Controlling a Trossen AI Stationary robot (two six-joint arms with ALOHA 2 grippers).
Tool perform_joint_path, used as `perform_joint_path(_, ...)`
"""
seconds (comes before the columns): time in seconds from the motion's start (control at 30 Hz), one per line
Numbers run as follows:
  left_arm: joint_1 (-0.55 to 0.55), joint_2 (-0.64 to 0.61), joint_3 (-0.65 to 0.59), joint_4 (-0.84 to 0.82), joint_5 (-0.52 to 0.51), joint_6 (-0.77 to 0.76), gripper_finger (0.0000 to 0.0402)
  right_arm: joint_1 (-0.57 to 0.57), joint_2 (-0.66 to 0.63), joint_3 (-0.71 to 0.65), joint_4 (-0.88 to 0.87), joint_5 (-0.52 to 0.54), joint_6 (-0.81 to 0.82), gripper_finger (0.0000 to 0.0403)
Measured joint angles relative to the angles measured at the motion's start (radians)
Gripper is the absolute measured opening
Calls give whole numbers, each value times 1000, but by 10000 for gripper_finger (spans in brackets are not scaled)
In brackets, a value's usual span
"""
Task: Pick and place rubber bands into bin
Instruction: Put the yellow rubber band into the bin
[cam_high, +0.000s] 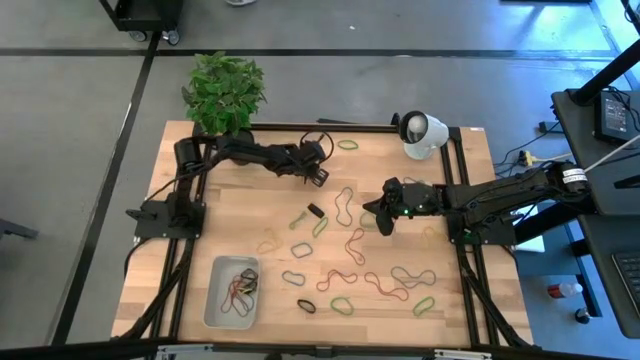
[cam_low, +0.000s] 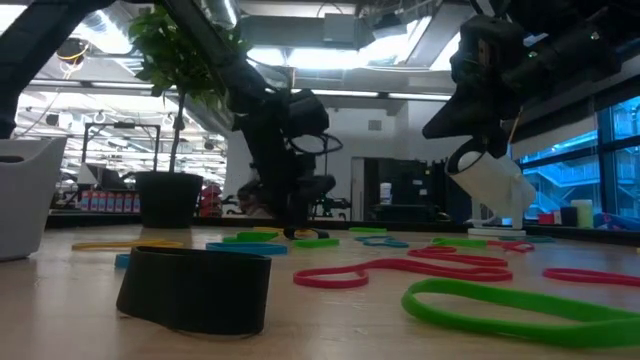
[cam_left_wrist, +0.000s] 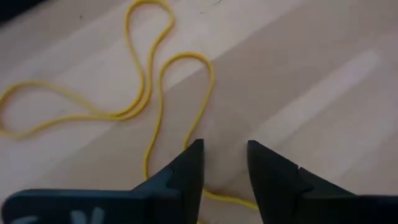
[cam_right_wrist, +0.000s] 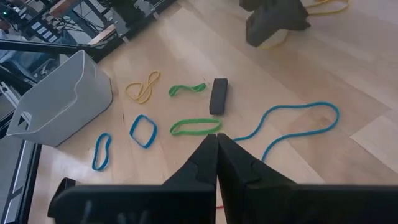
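Many rubber bands lie loose on the wooden table: green, blue, red. The pale grey bin stands near the front left with several bands in it; it also shows in the right wrist view. My left gripper is at the far middle, pointing down, low over the table. It is open, with its fingertips on either side of a strand of a long yellow band. My right gripper is shut and hangs above the table's middle with nothing seen in it. My left gripper's open fingers point down over the yellow band's strand, which runs under them on the table. I cannot tell whether they touch it.
A small black block lies mid-table among the bands. A potted plant and a white round device stand at the far edge. A black frame borders the table.
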Motion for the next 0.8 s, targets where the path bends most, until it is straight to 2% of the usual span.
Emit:
perform_joint_path(0.1, 6, 3, 4, -55, 12, -64, 80, 0, 0, 0, -3, 0, -2, 7)
perform_joint_path(0.23, 8, -10, 1, -87, 23, -48, 13, 0, 0, 0, -9, -1, -4, 7)
perform_joint_path(0.47, -34, -124, -8, -208, 74, -28, 2, 0, 0, 0, -29, -5, -54, 7)
perform_joint_path(0.6, -79, -239, -5, -305, 19, -5, 2, 0, 0, 0, -29, -7, -114, 7)
perform_joint_path(0.73, -141, -370, -5, -368, 2, -37, 2, 0, 0, 0, -30, -6, -191, 7)
perform_joint_path(0.8, -170, -416, -4, -385, -43, -80, 2, 0, 0, 0, -29, -6, -230, 7)
